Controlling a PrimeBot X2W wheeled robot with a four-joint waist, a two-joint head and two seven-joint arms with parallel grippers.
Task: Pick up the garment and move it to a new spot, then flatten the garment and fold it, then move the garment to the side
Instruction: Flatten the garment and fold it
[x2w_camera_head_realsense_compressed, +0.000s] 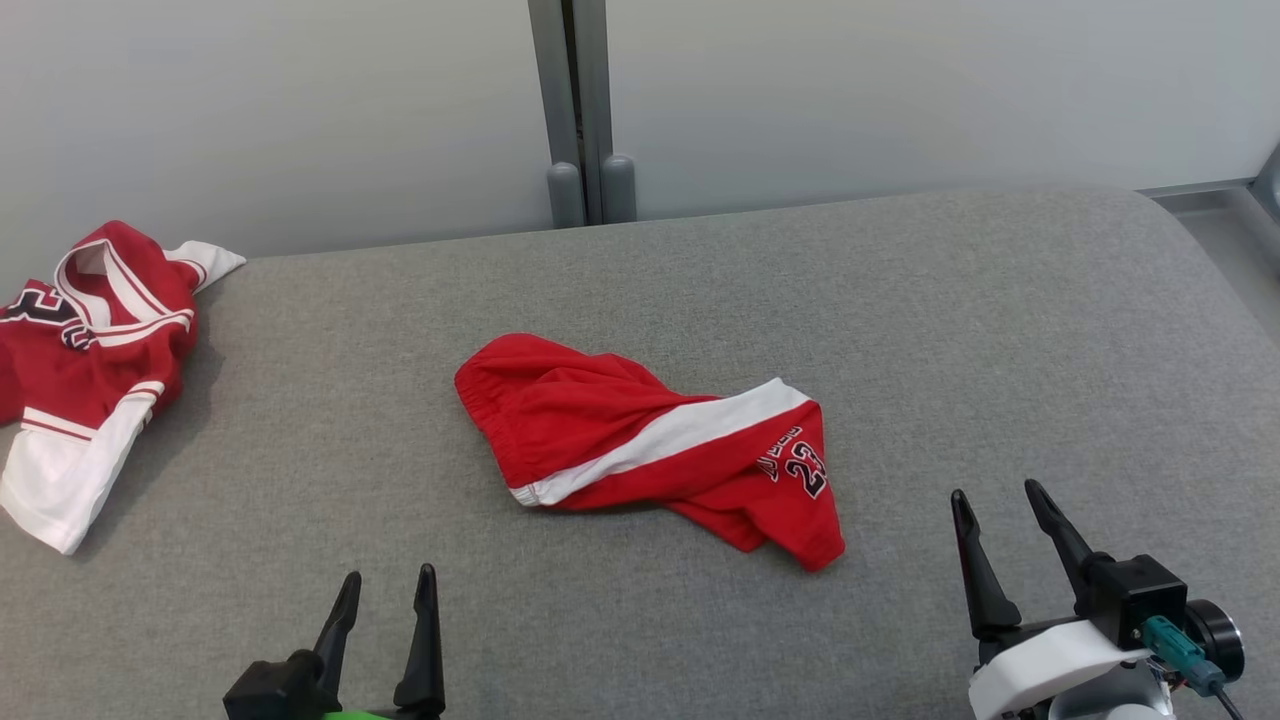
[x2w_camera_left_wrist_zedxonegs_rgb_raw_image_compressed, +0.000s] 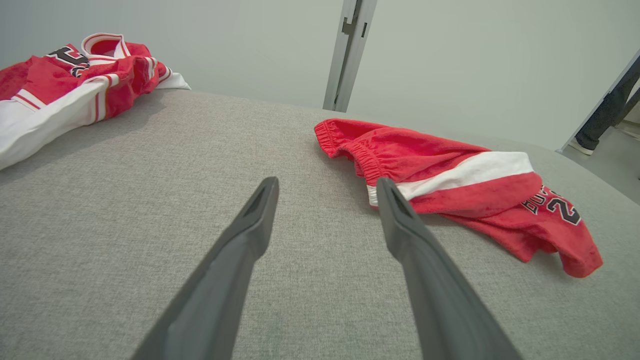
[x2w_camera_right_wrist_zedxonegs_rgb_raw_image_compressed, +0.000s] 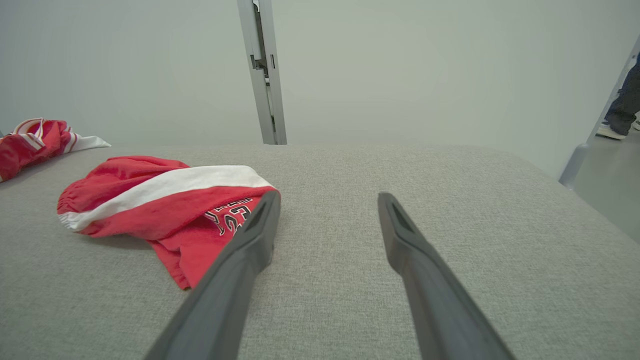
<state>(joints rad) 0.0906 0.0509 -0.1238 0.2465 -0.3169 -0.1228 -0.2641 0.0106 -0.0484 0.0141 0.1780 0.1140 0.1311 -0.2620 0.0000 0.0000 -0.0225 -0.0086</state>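
Observation:
The garment (x2w_camera_head_realsense_compressed: 650, 450) is a pair of red shorts with a white side stripe and a black number print, lying crumpled in the middle of the grey padded surface. It also appears as the garment (x2w_camera_left_wrist_zedxonegs_rgb_raw_image_compressed: 450, 185) ahead and right of my left fingers, and as the garment (x2w_camera_right_wrist_zedxonegs_rgb_raw_image_compressed: 160, 200) to the left of my right fingers. My left gripper (x2w_camera_head_realsense_compressed: 390, 578) stands open near the front edge, short of the waistband. Off the hem's right side my right gripper (x2w_camera_head_realsense_compressed: 995, 492) is open too. Neither touches the cloth.
A second red and white jersey (x2w_camera_head_realsense_compressed: 90, 370) lies bunched at the far left edge of the grey surface (x2w_camera_head_realsense_compressed: 1000, 350). A pale wall with a grey post (x2w_camera_head_realsense_compressed: 580, 110) runs behind. A person's leg and shoe (x2w_camera_left_wrist_zedxonegs_rgb_raw_image_compressed: 597, 127) stand on the floor beyond the right end.

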